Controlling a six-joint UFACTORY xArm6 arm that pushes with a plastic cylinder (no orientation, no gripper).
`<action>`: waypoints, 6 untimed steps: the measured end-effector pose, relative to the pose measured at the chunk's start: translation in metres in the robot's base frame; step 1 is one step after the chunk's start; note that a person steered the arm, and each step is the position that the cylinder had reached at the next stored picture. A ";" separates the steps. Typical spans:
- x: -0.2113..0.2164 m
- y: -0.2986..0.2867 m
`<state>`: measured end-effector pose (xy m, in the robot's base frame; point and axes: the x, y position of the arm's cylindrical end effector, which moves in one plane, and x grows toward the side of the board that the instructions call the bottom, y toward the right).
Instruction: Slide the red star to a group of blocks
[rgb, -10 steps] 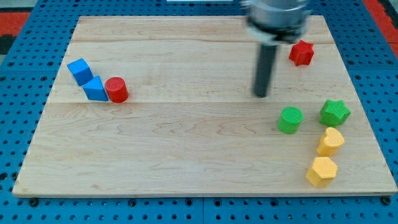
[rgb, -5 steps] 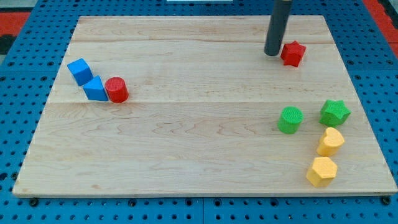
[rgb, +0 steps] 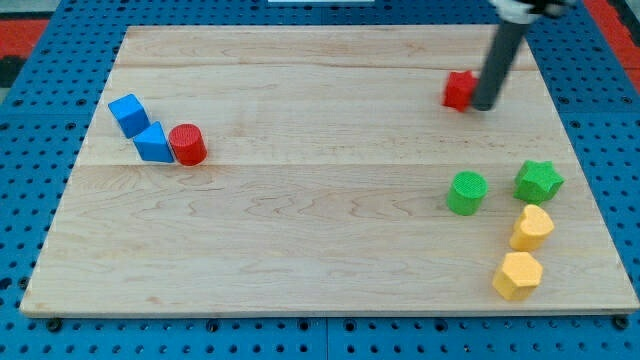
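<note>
- Contact point: we are resting our tip (rgb: 484, 105) against the view's right side of the red star (rgb: 459, 90), near the worktop's (rgb: 300, 250) top right.
- We are carrying no end effector, only a bare rod.
- We are judging a leftward push toward the blue blocks (rgb: 140, 128) and red cylinder (rgb: 187, 145).

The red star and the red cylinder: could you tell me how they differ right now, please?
The red star sits near the view's top right, with my tip at its right side; the red cylinder sits far left, beside a blue block. The star is pointed, the cylinder round. Both are red.
</note>
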<state>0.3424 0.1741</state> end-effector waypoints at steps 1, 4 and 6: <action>-0.029 0.018; -0.033 -0.154; -0.066 -0.135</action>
<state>0.2767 0.0392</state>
